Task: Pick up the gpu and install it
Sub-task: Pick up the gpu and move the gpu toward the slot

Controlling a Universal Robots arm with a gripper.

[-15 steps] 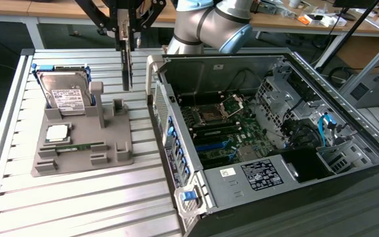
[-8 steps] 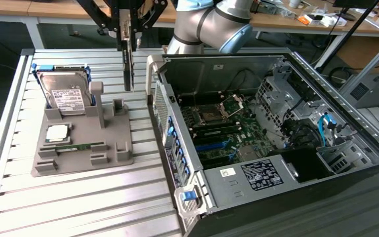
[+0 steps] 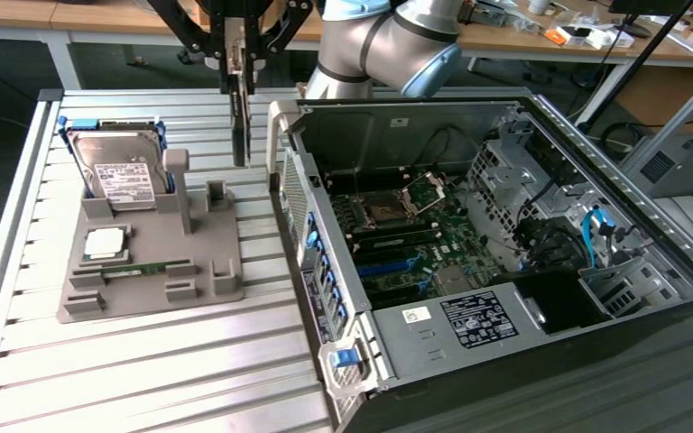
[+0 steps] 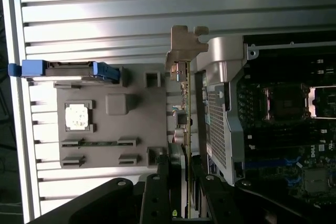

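The gpu (image 3: 241, 126) is a thin dark card hanging edge-on and upright from my gripper (image 3: 241, 65), which is shut on its upper edge. It hovers above the slatted table between the grey holder tray (image 3: 220, 271) and the case, just to the exterior view's left of the open computer case (image 3: 503, 108). In the wrist view the gpu (image 4: 183, 109) runs as a narrow strip from my gripper (image 4: 181, 174) to its silver bracket (image 4: 186, 45), beside the case's perforated rear wall (image 4: 218, 124). The motherboard (image 3: 407, 234) lies exposed inside the case.
On the tray stand a silver hard drive (image 3: 124, 176) with blue rails, a processor chip (image 3: 106, 241) and a green memory stick (image 3: 142, 268). The slatted metal table (image 3: 142, 370) stretches in front of the tray. A cluttered bench lies behind.
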